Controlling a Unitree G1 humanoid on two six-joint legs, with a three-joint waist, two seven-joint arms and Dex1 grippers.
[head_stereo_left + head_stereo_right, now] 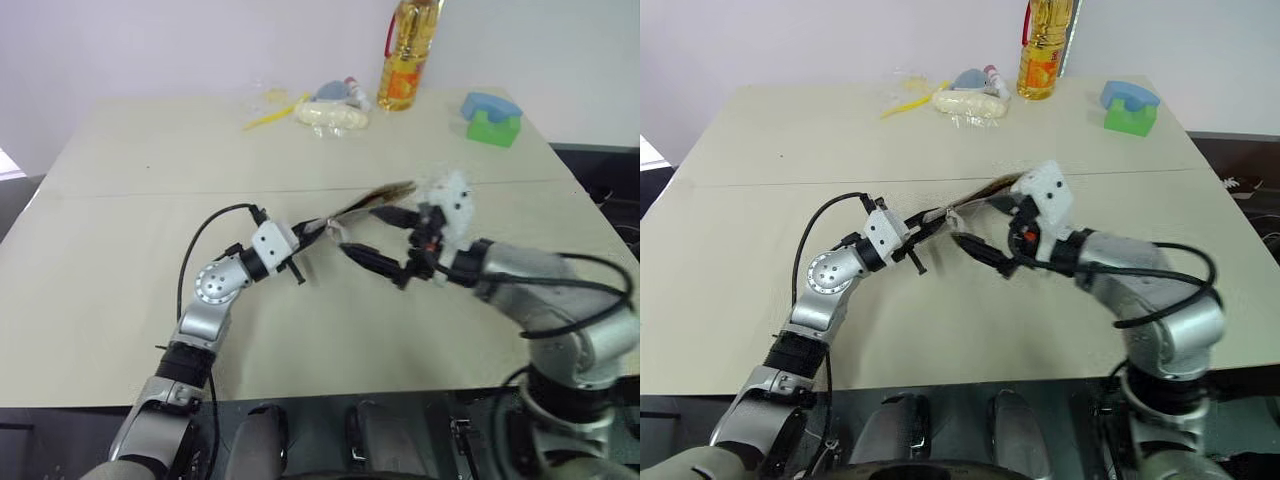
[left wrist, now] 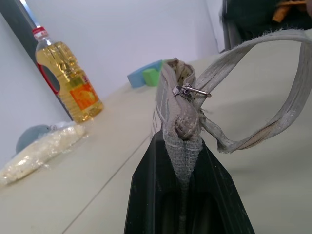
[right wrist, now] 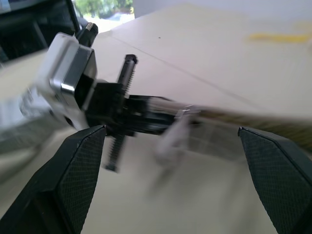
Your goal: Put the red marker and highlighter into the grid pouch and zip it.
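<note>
Left pincer (image 1: 312, 233) clamped the flat grey fabric grid pouch (image 2: 181, 127) at its end; right pincer (image 3: 173, 141), fingers wide and empty, should pinch the metal zipper pull (image 2: 191, 91) squarely.

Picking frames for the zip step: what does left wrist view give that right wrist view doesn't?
Left wrist view: the left gripper's fingers shut on the end of the grid pouch, the metal zipper pull near that end with the mouth gaping open beyond it, plus an oil bottle, a bag of white grains and blue and green blocks at the back.

Right wrist view: the right gripper with its fingers wide open, facing the left gripper from outside.

Shared: the pouch held by the left gripper, and the table.
</note>
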